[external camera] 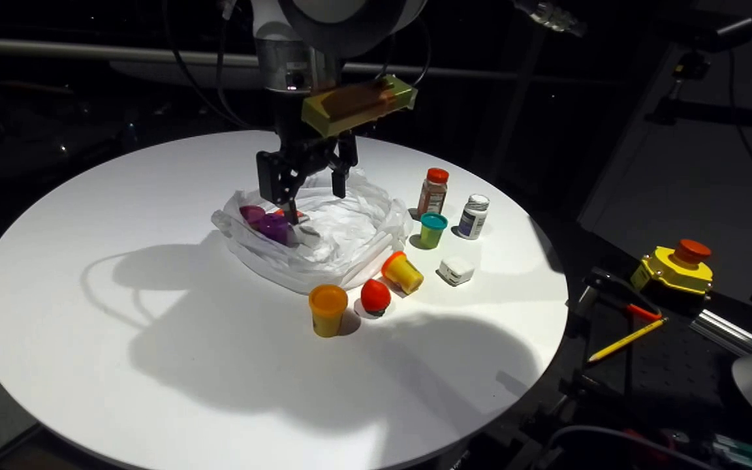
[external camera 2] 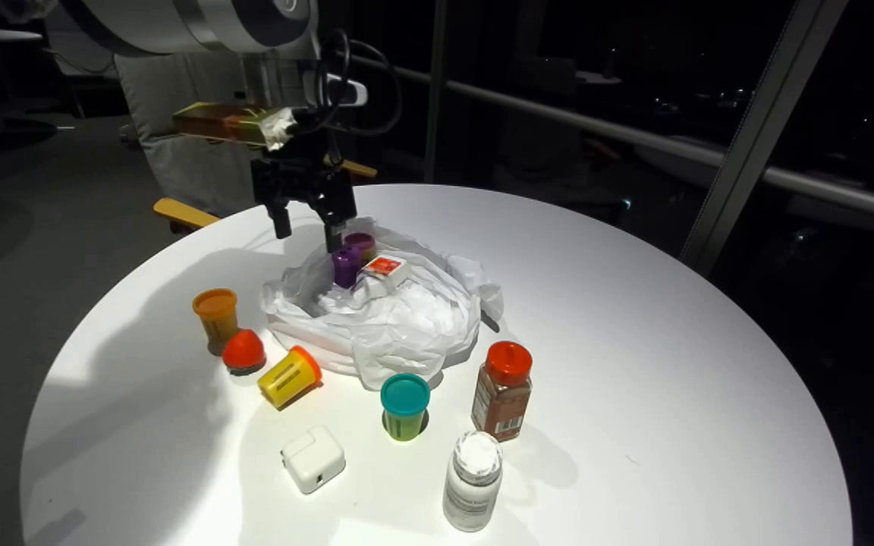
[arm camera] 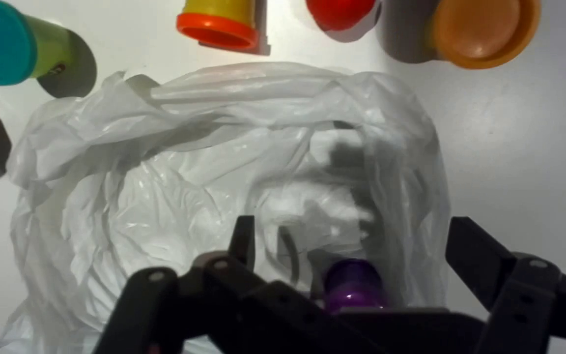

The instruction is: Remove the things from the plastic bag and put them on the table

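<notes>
The white plastic bag (external camera: 356,258) lies open on the round white table, also in an exterior view (external camera 2: 414,334) and the wrist view (arm camera: 214,113). Inside it are a purple container (external camera 2: 345,267), a maroon-lidded tub (external camera 2: 359,244) and a white box with a red label (external camera 2: 386,269). The purple container shows in the wrist view (arm camera: 354,290), partly hidden by the gripper. The tub and box are hidden there. My gripper (external camera: 316,200) is open and empty above the bag's contents, also in an exterior view (external camera 2: 308,235). In the wrist view, its fingers (arm camera: 354,238) stand wide apart.
On the table (external camera: 121,346) around the bag stand an orange tub (external camera: 328,312), a teal-lidded tub (external camera 2: 405,409), a red-capped bottle (external camera 2: 503,394) and a white bottle (external camera 2: 472,485). A strawberry-like red object (external camera: 375,297), a tipped yellow tub (external camera: 402,273) and a white adapter (external camera 2: 314,459) lie nearby.
</notes>
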